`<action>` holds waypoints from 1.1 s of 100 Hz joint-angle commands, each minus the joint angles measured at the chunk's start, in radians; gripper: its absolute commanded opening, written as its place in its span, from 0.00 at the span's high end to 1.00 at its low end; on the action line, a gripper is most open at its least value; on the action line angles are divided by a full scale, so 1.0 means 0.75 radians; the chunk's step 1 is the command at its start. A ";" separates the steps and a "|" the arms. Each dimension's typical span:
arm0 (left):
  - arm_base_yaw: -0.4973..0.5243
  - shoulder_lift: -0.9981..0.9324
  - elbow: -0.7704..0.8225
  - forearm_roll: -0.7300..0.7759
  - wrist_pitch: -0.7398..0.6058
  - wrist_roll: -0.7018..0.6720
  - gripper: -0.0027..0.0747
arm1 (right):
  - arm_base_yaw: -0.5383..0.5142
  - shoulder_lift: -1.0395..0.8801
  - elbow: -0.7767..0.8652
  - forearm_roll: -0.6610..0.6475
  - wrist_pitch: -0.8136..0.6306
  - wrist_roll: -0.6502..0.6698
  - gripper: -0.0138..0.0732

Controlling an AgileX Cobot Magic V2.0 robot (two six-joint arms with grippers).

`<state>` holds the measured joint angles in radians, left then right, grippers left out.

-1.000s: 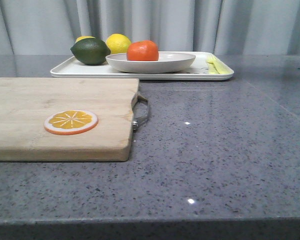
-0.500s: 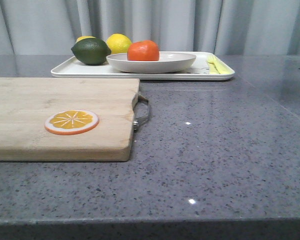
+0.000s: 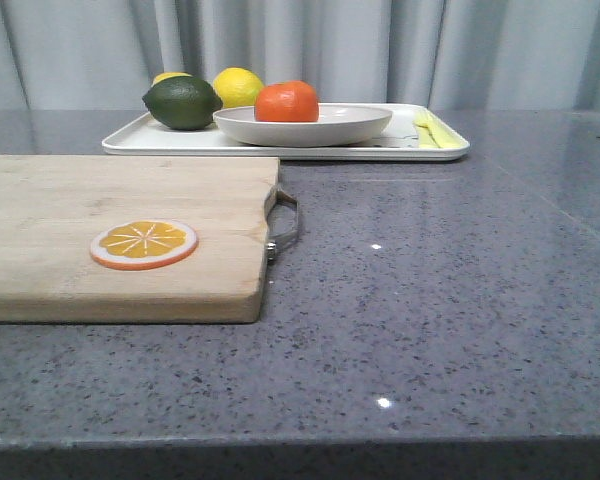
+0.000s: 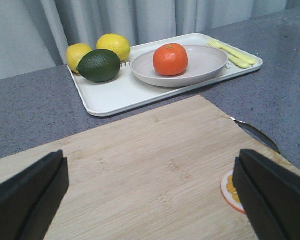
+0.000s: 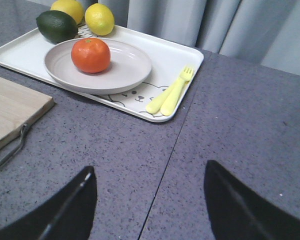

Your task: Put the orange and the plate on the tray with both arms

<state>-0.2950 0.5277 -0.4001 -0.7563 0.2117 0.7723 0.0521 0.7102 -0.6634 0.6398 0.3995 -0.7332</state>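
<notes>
Orange [image 3: 286,101] sits in plate [image 3: 302,124], plate sits on tray [image 3: 435,150] at far edge of table [image 3: 450,290], toward the tray's middle. Lime [image 3: 182,102] and two lemons [image 3: 238,86] at tray's left end, yellow fork [image 5: 171,93] at its right end. Cutting board [image 3: 120,235] along table's left edge, orange slice [image 3: 144,244] on it, metal handle [image 3: 285,226] off its right edge. Bare table between board and tray and all along right side. Left end effector [image 4: 150,197] spread wide over board, empty. Right end effector [image 5: 150,210] part open over bare table, empty.
</notes>
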 commanded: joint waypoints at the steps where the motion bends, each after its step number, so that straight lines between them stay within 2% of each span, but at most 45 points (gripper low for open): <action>1: 0.006 0.000 -0.040 -0.059 -0.109 -0.009 0.14 | -0.005 -0.119 0.072 0.035 -0.167 -0.024 0.31; 24: 0.006 0.000 -0.040 -0.094 -0.155 -0.009 0.16 | -0.005 -0.367 0.284 0.035 -0.266 -0.029 0.32; 33: 0.006 0.000 -0.040 -0.094 -0.157 -0.009 0.24 | -0.005 -0.419 0.318 0.035 -0.279 -0.029 0.40; 45: 0.006 0.000 -0.040 -0.094 -0.157 -0.009 0.43 | -0.005 -0.435 0.321 0.035 -0.276 -0.029 0.64; 57: 0.006 0.000 -0.040 -0.094 -0.157 -0.009 0.71 | -0.005 -0.435 0.321 0.035 -0.273 -0.029 0.92; 68: 0.006 0.000 -0.040 -0.094 -0.157 -0.009 0.98 | -0.005 -0.435 0.321 0.037 -0.273 -0.029 0.92; 110: 0.006 0.000 -0.040 -0.094 -0.160 -0.009 0.99 | -0.005 -0.435 0.321 0.037 -0.261 -0.029 0.92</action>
<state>-0.2950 0.5277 -0.4001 -0.8081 0.1585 0.7723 0.0521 0.3788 -0.3979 0.6500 0.2655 -0.7496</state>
